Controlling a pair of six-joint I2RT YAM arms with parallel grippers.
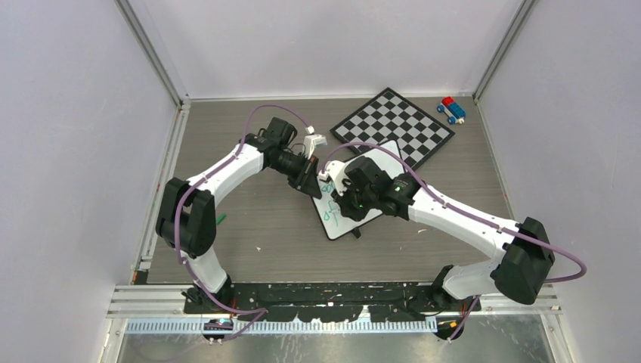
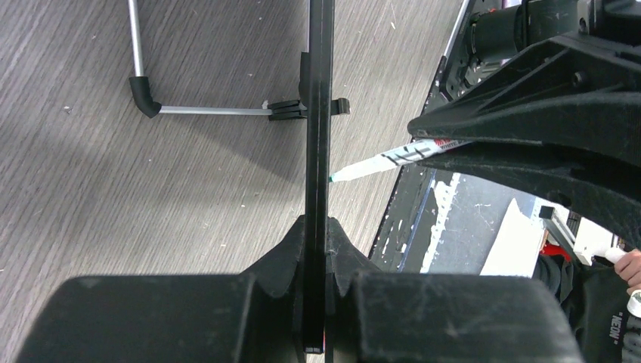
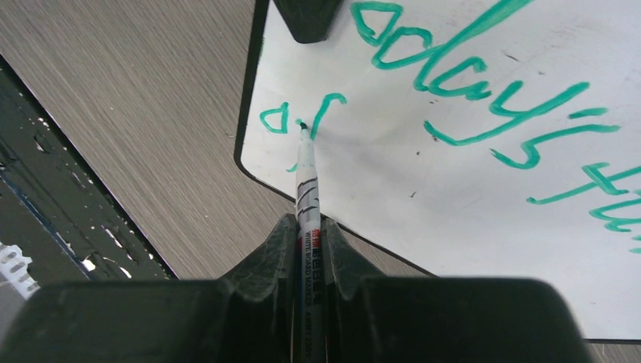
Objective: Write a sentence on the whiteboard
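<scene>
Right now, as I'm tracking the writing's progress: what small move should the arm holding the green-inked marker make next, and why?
Probably draw a short stroke along the second line, tip kept down. The right gripper is shut on the white green-tipped marker, whose tip touches the white rectangular whiteboard beside two marks; the green handwritten sentence looks unfinished, and the left gripper clamps the board's edge.

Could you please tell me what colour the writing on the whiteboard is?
The writing is green, clearest in the right wrist view.
</scene>
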